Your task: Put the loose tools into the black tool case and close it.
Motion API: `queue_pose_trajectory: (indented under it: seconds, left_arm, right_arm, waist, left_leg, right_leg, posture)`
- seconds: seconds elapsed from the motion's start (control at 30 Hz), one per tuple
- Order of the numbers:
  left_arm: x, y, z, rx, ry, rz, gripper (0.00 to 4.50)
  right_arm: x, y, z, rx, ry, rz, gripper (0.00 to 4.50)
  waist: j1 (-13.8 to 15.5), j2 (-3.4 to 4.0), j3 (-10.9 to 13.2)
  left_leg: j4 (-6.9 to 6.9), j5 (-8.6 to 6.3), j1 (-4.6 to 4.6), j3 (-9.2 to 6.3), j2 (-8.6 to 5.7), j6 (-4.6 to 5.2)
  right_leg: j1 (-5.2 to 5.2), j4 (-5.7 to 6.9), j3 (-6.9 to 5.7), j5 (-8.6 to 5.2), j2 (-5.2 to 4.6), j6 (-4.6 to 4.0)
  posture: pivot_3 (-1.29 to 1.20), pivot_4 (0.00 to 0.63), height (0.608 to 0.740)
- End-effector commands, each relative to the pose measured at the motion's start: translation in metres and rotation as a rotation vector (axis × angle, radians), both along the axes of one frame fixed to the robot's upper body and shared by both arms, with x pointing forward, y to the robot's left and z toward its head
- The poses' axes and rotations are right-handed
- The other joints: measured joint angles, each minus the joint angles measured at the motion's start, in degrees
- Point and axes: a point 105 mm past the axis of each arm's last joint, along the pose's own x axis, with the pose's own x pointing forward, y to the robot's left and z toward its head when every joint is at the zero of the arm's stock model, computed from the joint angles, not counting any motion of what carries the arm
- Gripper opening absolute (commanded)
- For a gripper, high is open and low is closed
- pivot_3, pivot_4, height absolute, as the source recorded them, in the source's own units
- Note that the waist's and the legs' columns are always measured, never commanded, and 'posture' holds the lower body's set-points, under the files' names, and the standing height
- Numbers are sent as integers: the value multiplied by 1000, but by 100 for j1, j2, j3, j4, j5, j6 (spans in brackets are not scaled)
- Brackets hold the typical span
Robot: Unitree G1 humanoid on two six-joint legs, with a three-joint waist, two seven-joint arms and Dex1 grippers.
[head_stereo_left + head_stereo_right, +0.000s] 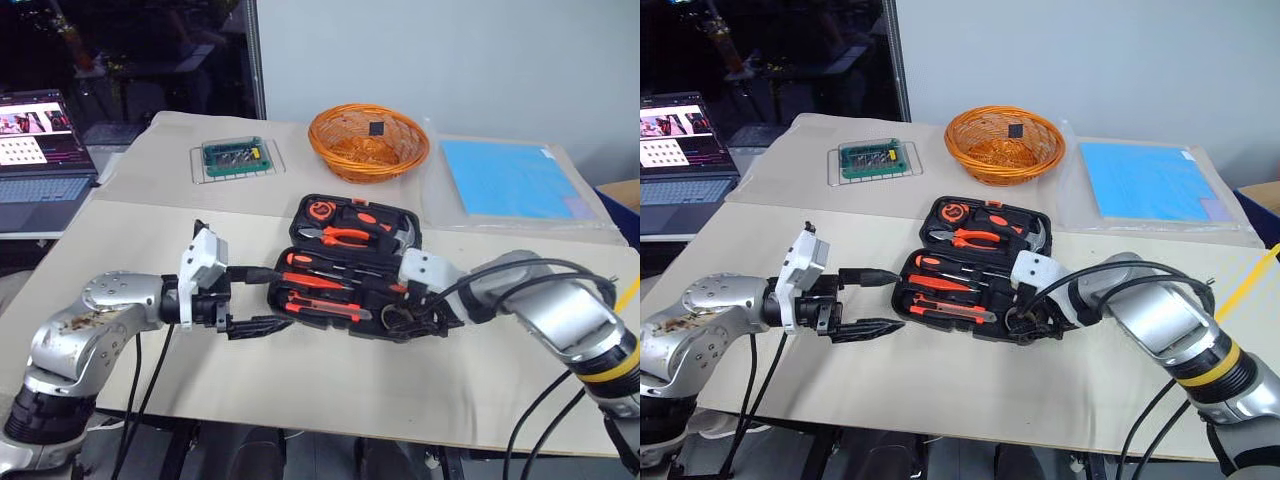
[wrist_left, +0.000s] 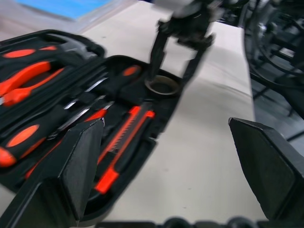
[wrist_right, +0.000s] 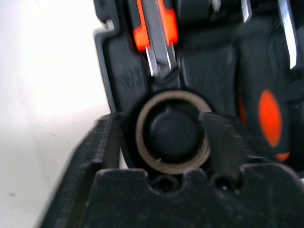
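I see my right claw (image 1: 1023,322) parted around the tape roll (image 2: 162,86) at the open tool case's (image 1: 300,212) lower-right corner; left claw (image 1: 875,300) spread wide, bare desk (image 1: 330,385) below.

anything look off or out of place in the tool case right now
Nothing stands out. The black tool case lies open and flat on the table, tools seated in its recesses. The tape roll sits in its round pocket with the right gripper open around it. The left gripper is open beside the case.
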Motion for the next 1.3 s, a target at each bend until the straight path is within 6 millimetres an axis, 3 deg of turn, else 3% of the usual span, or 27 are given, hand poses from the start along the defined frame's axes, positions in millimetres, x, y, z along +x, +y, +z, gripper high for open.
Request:
queue_pose_trajectory:
  seconds: [0.03,0.13,0.23,0.33,0.57,0.77,0.87,0.9,1.07,1.13,1.2,1.3]
  left_arm:
    - [35,7,14,-88,9,211,4500]
    - [61,4,17,-81,40,330,4500]
    - [90,1,11,-26,173,432,4500]
    - [114,-8,8,-18,231,471,4500]
    - [167,-15,-5,9,285,595,4500]
    - [187,-20,-14,-9,293,663,4500]
    - [189,-21,-18,-17,310,676,3767]
    - [188,-24,-18,-22,313,669,3216]
    - [189,-37,-16,-60,328,646,1613]
    - [189,-37,-14,-71,331,642,713]
    - [189,-37,-8,-118,343,625,119]
    - [187,-40,-1,-177,356,585,53]
  right_arm:
    - [6,-2,46,178,-134,-52,3319]
    - [27,-10,63,275,-221,-205,3319]
    - [58,-27,67,330,-236,-459,3319]
    - [79,-47,56,305,-172,-667,3319]
    - [118,-61,42,303,-127,-875,3319]
    - [136,-70,21,304,-52,-972,3319]
    - [141,-75,12,286,-41,-1006,2625]
    - [143,-76,10,282,-39,-1015,2134]
    - [147,-76,7,292,-25,-1014,646]
    - [147,-74,9,301,-23,-997,0]
    - [148,-71,14,324,-33,-972,0]
    - [151,-66,21,362,-63,-935,0]
  waist:
    - [14,0,0]
    - [36,-7,1]
    - [28,-10,2]
    - [33,-8,2]
    - [1,-9,3]
    - [-37,-9,4]
    - [-97,-9,4]
    - [-103,-9,4]
    - [-96,-9,4]
    - [-98,-9,4]
    - [-99,-9,4]
    - [-116,-8,5]
  left_leg:
    - [1,1,0,-2,0,1]
    - [19,4,1,-17,-1,7]
    - [32,5,6,-21,-4,7]
    - [33,7,10,-21,-11,7]
    - [25,8,-37,-23,-17,8]
    - [24,8,-58,-22,-26,9]
    - [22,8,-57,-23,-27,9]
    - [22,8,-56,-24,-27,9]
    - [25,15,-53,-31,-27,8]
    - [25,15,-52,-32,-28,8]
    - [25,15,-53,-34,-29,8]
    - [25,15,-53,-33,-29,8]
  right_leg:
    - [0,0,0,1,2,1]
    - [14,6,-9,6,6,9]
    - [26,8,-9,11,6,16]
    - [29,8,-6,14,3,19]
    - [-13,15,-9,16,3,22]
    - [-23,1,-10,24,-6,36]
    - [-23,2,-10,25,-6,37]
    - [-23,6,-10,26,-6,38]
    - [-15,9,-13,35,-5,44]
    - [-13,7,-13,36,-6,46]
    - [-12,6,-13,36,-6,46]
    - [-14,7,-12,36,-6,47]
  posture:
    - [0,150,740]
    - [0,150,740]
    - [0,150,740]
    - [0,150,740]
    - [0,150,740]
    - [0,150,740]
    - [0,150,740]
    - [0,150,740]
    - [0,150,740]
    - [0,150,740]
    - [0,150,740]
    - [0,150,740]
